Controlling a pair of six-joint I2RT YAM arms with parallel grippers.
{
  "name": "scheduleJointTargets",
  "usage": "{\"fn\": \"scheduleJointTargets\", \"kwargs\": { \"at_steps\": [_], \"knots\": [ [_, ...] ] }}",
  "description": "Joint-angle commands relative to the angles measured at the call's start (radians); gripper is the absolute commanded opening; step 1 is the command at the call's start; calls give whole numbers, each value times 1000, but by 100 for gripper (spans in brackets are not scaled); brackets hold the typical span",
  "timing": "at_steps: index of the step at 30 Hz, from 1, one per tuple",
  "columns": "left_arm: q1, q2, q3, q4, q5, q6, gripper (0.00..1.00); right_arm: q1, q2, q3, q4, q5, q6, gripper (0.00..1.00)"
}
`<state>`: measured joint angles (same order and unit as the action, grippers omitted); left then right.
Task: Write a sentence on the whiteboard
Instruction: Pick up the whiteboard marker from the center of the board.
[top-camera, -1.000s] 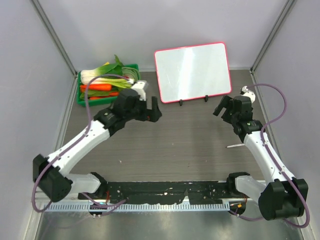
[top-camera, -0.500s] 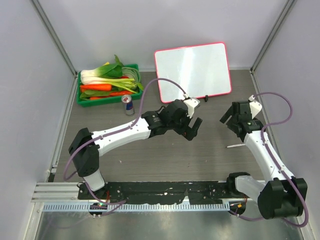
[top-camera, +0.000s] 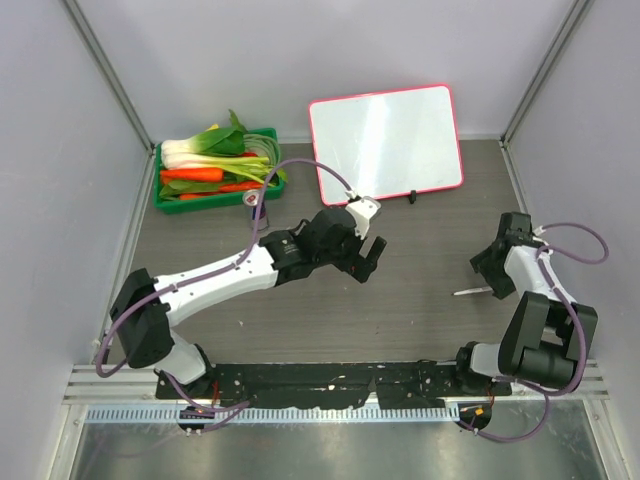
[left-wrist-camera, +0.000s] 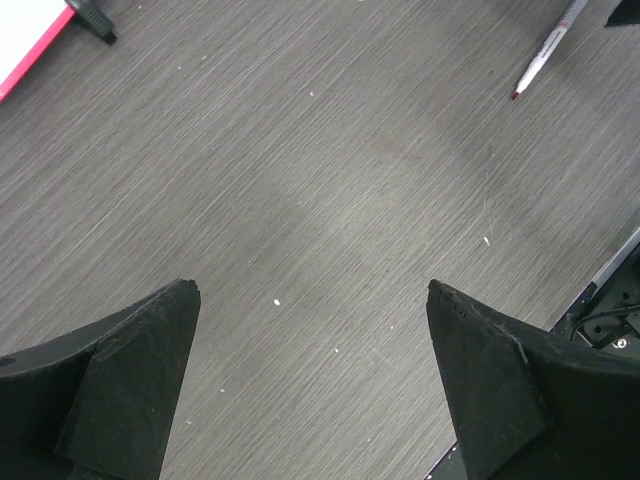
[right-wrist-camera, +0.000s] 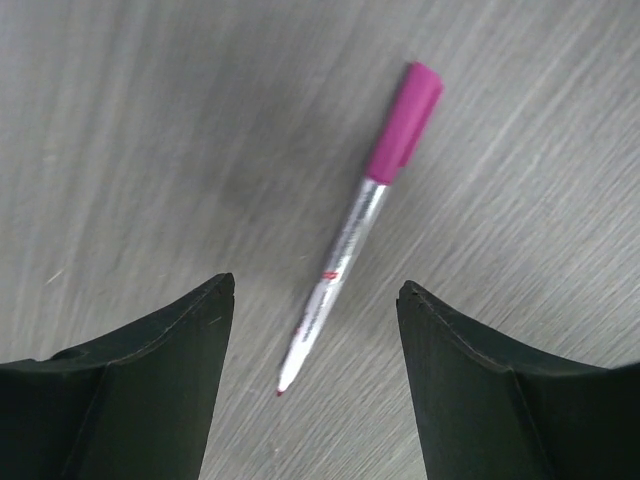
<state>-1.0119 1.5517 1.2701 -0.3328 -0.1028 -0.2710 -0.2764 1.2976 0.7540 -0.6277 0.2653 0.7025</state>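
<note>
The whiteboard (top-camera: 385, 145) stands at the back centre on two black feet, its white face blank. No sentence shows on it. Its pink corner (left-wrist-camera: 25, 45) shows in the left wrist view. A marker (top-camera: 470, 292) with a magenta cap lies on the table at the right. It also shows in the left wrist view (left-wrist-camera: 545, 48) and in the right wrist view (right-wrist-camera: 350, 235). My right gripper (right-wrist-camera: 315, 283) is open above the marker, its tip end between the fingers. In the top view my right gripper (top-camera: 490, 266) is just above the marker. My left gripper (top-camera: 372, 256) is open and empty over bare table.
A green crate (top-camera: 168, 200) with leafy greens and carrots stands at the back left. A small can (top-camera: 251, 198) stands by its right end. Grey walls close in the sides and back. The black rail (top-camera: 330, 380) runs along the near edge.
My left arm has swung from beside the crate to the table's centre. My right gripper has moved to the front right and down to hover over the marker.
</note>
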Motion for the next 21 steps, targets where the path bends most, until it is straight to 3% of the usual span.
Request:
{"fn": "scheduleJointTargets", "kwargs": {
  "at_steps": [1,17,18,19,20,21],
  "knots": [
    [4,-65,-26,37,-41,27,100,-81,32,-34,32,-96,-14,70],
    [4,-143,-80,9,-115,27,100,-87,200,-81,111,-78,-54,52],
    [4,-150,-81,5,-123,30,100,-87,210,-85,126,-96,-58,47],
    [4,-153,-84,2,-132,32,100,-87,210,-90,132,-98,-57,29],
    [4,-159,-86,-2,-136,36,100,-87,213,-91,140,-104,-55,21],
    [4,-165,-87,-6,-135,42,100,-87,216,-94,143,-107,-54,21]
  ]
}}
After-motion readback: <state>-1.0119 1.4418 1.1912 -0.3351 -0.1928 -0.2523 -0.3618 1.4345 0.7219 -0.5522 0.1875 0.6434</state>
